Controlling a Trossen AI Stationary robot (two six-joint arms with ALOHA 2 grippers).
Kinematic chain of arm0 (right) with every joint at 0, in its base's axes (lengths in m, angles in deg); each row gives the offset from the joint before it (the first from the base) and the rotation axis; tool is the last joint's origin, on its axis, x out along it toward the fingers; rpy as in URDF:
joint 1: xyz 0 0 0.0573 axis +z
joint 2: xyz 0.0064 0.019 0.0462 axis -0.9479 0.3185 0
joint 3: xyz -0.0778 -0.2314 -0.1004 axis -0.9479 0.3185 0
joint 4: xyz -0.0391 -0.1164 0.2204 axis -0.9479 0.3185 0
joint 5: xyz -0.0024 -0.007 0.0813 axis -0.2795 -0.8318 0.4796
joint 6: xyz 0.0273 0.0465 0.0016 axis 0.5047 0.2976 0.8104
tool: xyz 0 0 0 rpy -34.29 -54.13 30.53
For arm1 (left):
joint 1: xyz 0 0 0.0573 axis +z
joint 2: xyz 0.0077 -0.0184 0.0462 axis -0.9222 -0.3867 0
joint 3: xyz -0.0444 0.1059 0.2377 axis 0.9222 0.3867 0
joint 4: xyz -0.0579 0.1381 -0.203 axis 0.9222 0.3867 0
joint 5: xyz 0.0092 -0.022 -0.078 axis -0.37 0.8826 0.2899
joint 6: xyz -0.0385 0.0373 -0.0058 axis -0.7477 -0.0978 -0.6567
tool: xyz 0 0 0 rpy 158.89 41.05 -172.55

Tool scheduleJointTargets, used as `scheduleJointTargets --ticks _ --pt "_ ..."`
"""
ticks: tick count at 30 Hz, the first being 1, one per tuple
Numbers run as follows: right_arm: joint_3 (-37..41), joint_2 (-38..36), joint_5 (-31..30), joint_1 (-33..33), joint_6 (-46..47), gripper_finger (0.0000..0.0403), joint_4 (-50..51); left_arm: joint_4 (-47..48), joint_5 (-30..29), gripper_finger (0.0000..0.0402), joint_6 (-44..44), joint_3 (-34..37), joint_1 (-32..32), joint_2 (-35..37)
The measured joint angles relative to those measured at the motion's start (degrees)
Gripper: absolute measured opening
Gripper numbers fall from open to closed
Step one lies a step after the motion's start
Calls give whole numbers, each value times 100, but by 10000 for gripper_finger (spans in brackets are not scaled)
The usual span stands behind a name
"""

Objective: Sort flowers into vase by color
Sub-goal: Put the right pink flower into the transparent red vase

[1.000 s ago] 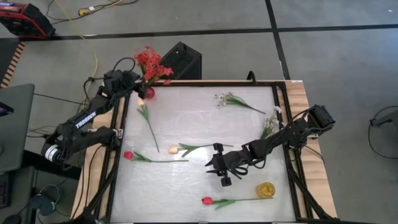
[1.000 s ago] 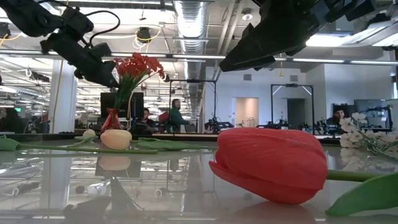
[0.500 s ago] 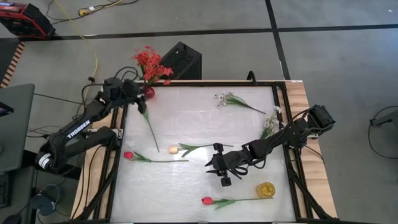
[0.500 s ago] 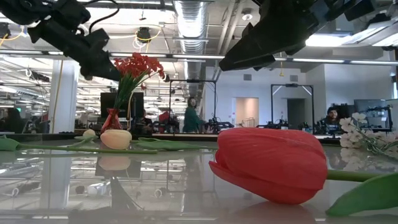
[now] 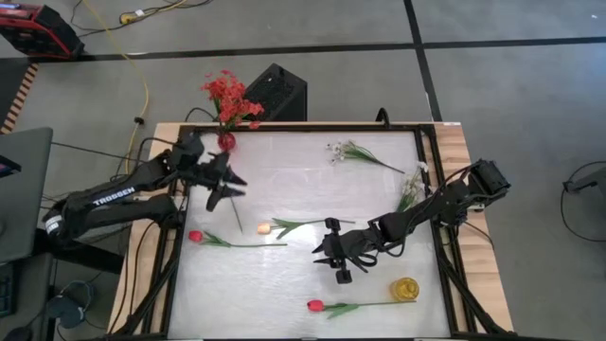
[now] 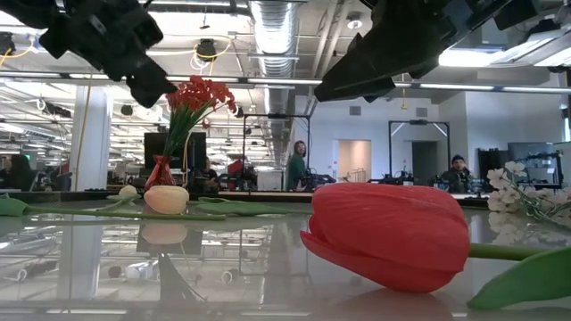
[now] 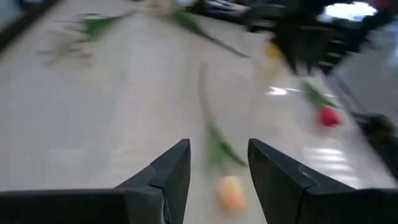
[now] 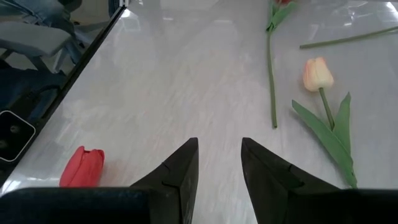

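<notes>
- Your left pincer (image 5: 230,187) hangs over the far left part of the tabletop (image 5: 303,275), near the red vase (image 5: 226,141). Its fingers (image 7: 168,171) are spread with nothing between them.
- Through that gap the left wrist view shows a pale orange tulip (image 7: 231,191) lying on the surface below; the view is blurred.
- The red vase stands at the far left corner and holds the red clustered blooms (image 5: 225,96).
- Your right pincer (image 5: 331,258) sits over the middle of the tabletop, nearer the front edge. Its fingers (image 8: 180,168) stand apart and hold nothing.
- The same pale orange tulip (image 5: 266,228) lies just to the left of the right pincer.
- A red-pink tulip (image 5: 196,237) lies near the left edge; another red tulip (image 5: 315,306) lies near the front edge.
- Two white sprigs (image 5: 336,149) lie at the far right.
- A yellow vase (image 5: 405,288) stands at the front right.
</notes>
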Motion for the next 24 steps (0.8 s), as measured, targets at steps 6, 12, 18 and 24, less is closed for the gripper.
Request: scheduleJointTargets --ticks 6,12,18,24 --pt "1 0 0 0 -2 147 -14 -4 396 148 160 0 -859 0" --pt "0 0 0 0 -2 147 -14 -214 370 148 269 0 -1741 0" --pt "0 0 0 -47 -50 147 -14 -608 157 148 343 0 -2704 -33" --pt "1 0 -2 -163 -63 147 38 -1311 -696 148 373 -4 -3679 -341"
